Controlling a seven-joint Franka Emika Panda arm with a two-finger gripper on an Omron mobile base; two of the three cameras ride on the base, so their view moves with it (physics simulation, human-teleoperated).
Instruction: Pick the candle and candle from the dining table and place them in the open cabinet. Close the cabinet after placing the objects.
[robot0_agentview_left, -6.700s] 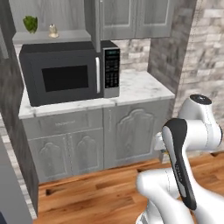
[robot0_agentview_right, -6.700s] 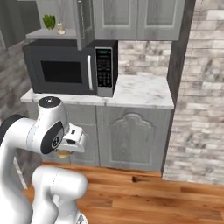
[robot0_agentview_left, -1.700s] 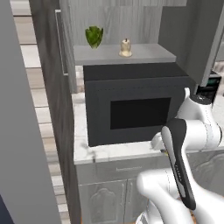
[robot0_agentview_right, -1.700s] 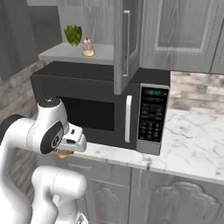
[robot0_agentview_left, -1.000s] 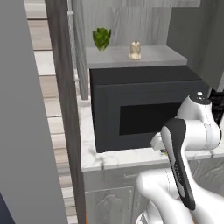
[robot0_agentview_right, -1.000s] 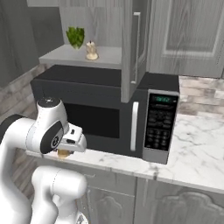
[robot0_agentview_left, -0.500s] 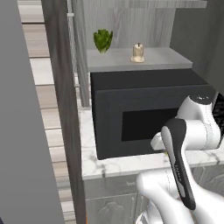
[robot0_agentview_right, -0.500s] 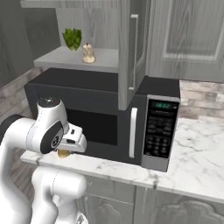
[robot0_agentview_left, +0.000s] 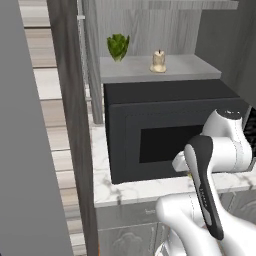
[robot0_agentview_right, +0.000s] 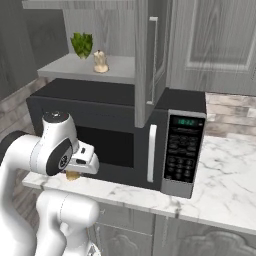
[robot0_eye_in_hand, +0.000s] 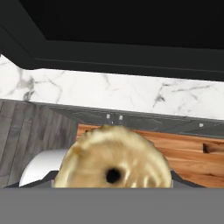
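Clamped on the tan-gold candle (robot0_eye_in_hand: 113, 159), the claw (robot0_agentview_right: 73, 175) hangs low in front of the black microwave (robot0_agentview_right: 117, 135), just over the marble counter edge (robot0_eye_in_hand: 109, 94) — the candle's squat top swells up right before the hand camera. Up and beyond the claw, on the pale shelf (robot0_agentview_left: 160, 67) of the open cabinet, the cream candle (robot0_agentview_left: 158, 61) already stands beside a small green plant (robot0_agentview_left: 118, 47), just as in the earlier frames. The cabinet door (robot0_agentview_right: 150, 55) hangs open above and to the claw's right.

Against the earlier frames, the whole scene has slid and grown: the base has driven nearer, the microwave and shelf now loom close, while the arm's tucked pose looks unchanged. That suggests the carry is nearly over — next likely comes a lift of the held candle to the shelf, then shutting the door.
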